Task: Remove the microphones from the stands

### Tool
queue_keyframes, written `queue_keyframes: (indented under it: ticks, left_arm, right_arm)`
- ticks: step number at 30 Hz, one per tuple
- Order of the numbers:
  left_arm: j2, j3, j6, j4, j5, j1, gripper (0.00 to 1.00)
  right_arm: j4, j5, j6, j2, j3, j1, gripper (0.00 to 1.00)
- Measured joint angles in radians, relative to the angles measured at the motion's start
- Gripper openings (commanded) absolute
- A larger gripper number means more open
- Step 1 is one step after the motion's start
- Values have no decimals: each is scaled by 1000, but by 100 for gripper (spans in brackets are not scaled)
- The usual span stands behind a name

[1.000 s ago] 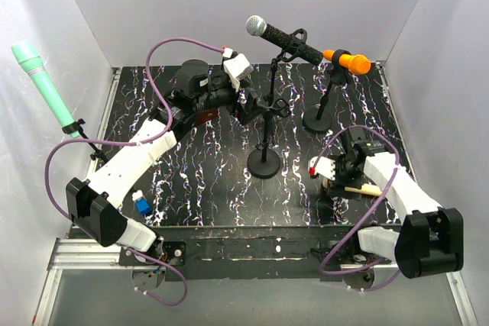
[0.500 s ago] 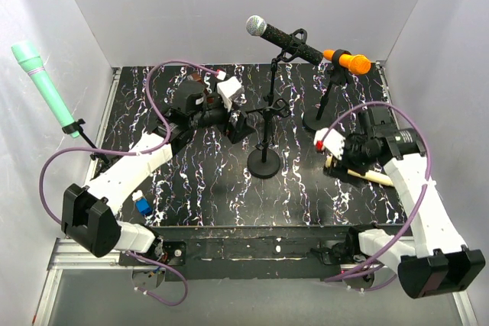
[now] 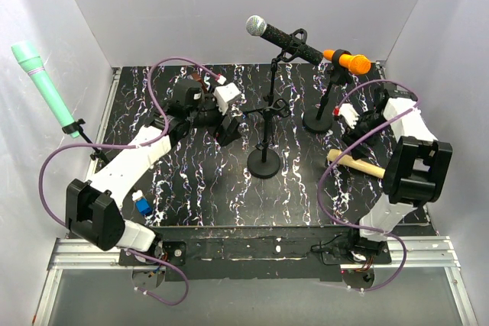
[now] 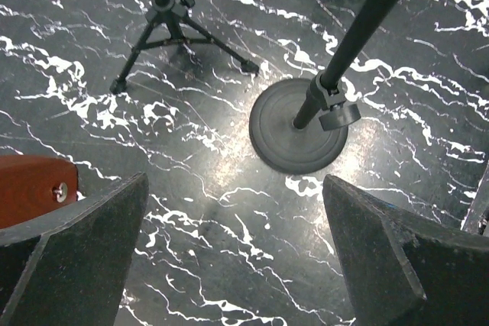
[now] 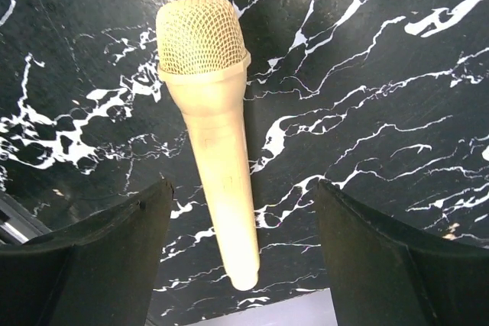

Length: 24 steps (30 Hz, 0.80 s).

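A cream microphone (image 3: pixel 356 165) lies flat on the black marbled table (image 3: pixel 191 181) at the right, in no stand. My right gripper (image 3: pixel 359 128) hangs open above it. In the right wrist view the cream microphone (image 5: pixel 214 135) lies untouched between the spread fingers of my right gripper (image 5: pixel 243 188). A black microphone with a silver head (image 3: pixel 276 36) sits in a stand clip at the back centre. My left gripper (image 3: pixel 232 129) is open and empty, left of the round-based stand (image 3: pixel 264 164). The left wrist view shows my left gripper (image 4: pixel 237 257) facing the stand base (image 4: pixel 298 135).
An orange microphone (image 3: pixel 348 59) sits on a stand with a round base (image 3: pixel 317 121) at the back right. A teal microphone (image 3: pixel 42 85) rests in a stand at the left wall. A tripod (image 4: pixel 164 28) stands behind the round base. A small blue block (image 3: pixel 141 205) lies front left.
My right arm has risen and swung from the near right to the far right, and the cream microphone lies below my open gripper. My left gripper has drawn back leftward from the centre stand.
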<state>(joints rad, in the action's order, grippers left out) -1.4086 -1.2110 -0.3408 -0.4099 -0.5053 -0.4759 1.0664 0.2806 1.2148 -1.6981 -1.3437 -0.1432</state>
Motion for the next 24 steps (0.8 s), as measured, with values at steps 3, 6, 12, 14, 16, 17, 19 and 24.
queue_keyframes:
  ticks: [3,6,12,14,16,17,19,24]
  left_arm:
    - [-18,-2,-7,-23,12,0,98]
    - [-28,-3,0,-27,31,0,98]
    - [-26,2,8,-1,62,2,98]
    - [-14,23,12,23,74,3,98]
    - [1,45,17,29,81,3,98]
    - [8,54,20,30,84,4,98]
    - [18,61,23,27,90,4,98]
    - [43,66,20,30,97,8,98]
  right_arm:
    - [1,-13,52,-52,-14,-7,77]
    - [5,-32,83,-113,-40,-1,73]
    - [23,-59,98,-196,-74,2,66]
    - [26,-63,101,-194,-64,8,62]
    - [29,-66,101,-185,-31,14,58]
    - [26,-76,103,-179,-6,19,57]
    - [18,-85,105,-174,40,29,54]
    - [2,-98,113,-150,127,58,38]
